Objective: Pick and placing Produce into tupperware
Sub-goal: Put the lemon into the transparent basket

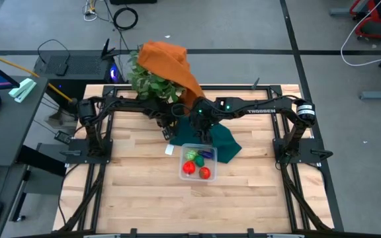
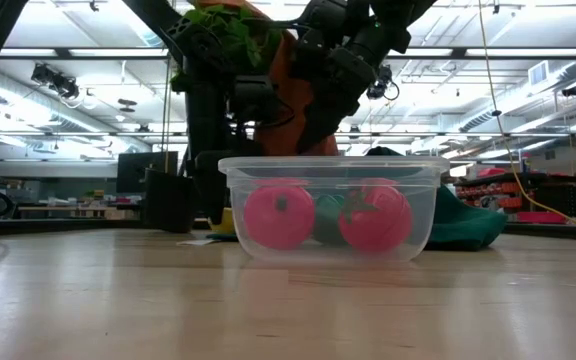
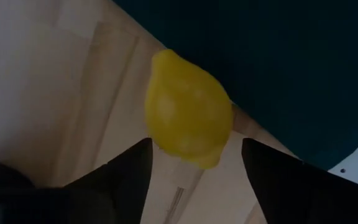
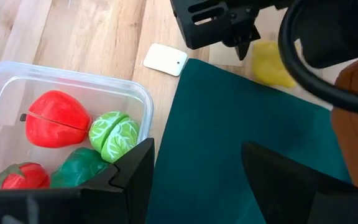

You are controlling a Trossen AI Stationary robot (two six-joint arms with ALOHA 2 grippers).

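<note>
The tupperware (image 4: 143, 94) sits on the wooden table (image 4: 79, 37) holding two red pieces, a light green cabbage (image 4: 115, 135), a dark green piece and a blue-purple piece. A teal cloth (image 4: 229, 118) lies beside it. Near a small white block (image 4: 165, 59), the left gripper (image 4: 238, 46) hangs just beside a yellow lemon (image 4: 272, 64).

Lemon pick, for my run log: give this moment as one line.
stage: reaching | left gripper: open, straddling yellow lemon beside teal cloth | right gripper: open, empty | tupperware: five pieces

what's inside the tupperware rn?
Inside the tupperware: two red pieces, a light green cabbage, a dark green piece and a blue-purple piece. The right gripper's finger covers its near corner, so anything there is hidden.
</note>
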